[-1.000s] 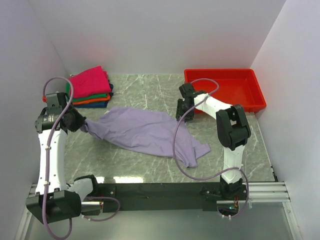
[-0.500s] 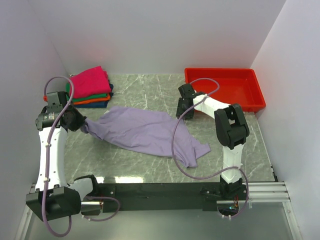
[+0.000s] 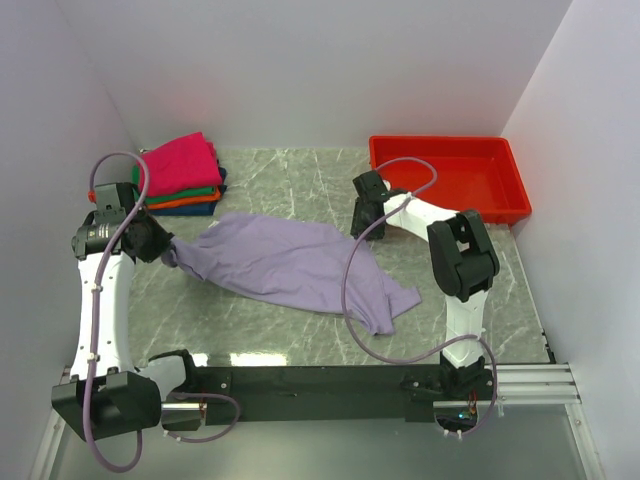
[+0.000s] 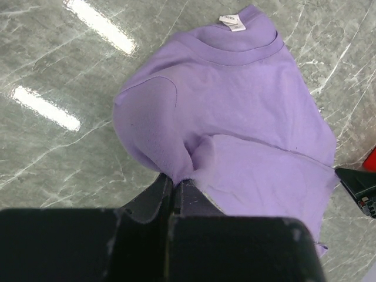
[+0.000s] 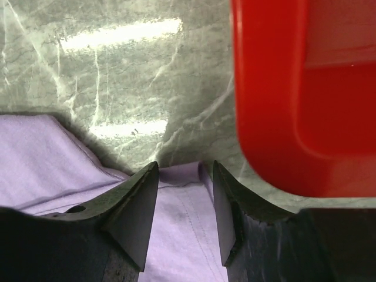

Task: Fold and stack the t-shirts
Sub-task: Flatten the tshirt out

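Note:
A pale lavender t-shirt (image 3: 290, 262) lies spread and rumpled on the marble table, collar toward the front right. My left gripper (image 3: 165, 247) is shut on its left edge; the left wrist view shows the cloth (image 4: 235, 111) pinched between the closed jaws (image 4: 176, 185). My right gripper (image 3: 362, 228) is open at the shirt's far right corner, its fingers straddling a hemmed edge of the lavender cloth (image 5: 185, 205) just beside the red tray. A stack of folded shirts, magenta-pink (image 3: 180, 163) on top with green, orange and dark blue below, sits at the back left.
A red plastic tray (image 3: 450, 180) stands at the back right, its rounded corner (image 5: 276, 117) close to my right fingers. White walls close in the table at left, back and right.
My right gripper has edged slightly left and down at the shirt's corner. The left gripper and the shirt have hardly moved.

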You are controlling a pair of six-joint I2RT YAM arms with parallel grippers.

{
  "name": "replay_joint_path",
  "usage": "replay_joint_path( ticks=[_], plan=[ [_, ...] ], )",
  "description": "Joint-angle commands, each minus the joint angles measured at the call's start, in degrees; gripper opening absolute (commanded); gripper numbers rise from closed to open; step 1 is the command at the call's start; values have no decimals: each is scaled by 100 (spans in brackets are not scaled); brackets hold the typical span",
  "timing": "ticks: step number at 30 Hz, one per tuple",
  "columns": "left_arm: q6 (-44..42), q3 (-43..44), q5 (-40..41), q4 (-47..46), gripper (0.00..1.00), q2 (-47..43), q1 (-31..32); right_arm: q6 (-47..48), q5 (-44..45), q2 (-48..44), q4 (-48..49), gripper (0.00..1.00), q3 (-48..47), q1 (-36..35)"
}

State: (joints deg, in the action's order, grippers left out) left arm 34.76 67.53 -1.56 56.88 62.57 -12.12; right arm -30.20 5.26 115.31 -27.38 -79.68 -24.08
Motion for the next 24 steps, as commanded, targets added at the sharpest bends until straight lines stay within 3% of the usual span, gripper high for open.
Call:
replay_joint_path(
  ticks=[1,6,10,13,14,24],
  plan=[
    [-128,252,112,-63,0,-34,52,-136,-86,150,-92,49,242,-132],
    [-137,243,139,-63,0,-34,78,-144,-7,168,-128,47,225,-194],
    [-145,191,139,-72,0,-78,87,-136,-42,229,-215,35,207,-185],
    [-137,191,139,-81,0,-104,96,-144,-60,185,-259,5,260,-185],
    [-137,199,139,-81,0,-113,96,-145,-51,150,-286,0,277,-177],
    [74,1183,-335,-160,0,194,43,233,204,-1088,-1172,0,-293,-185]
  ],
)
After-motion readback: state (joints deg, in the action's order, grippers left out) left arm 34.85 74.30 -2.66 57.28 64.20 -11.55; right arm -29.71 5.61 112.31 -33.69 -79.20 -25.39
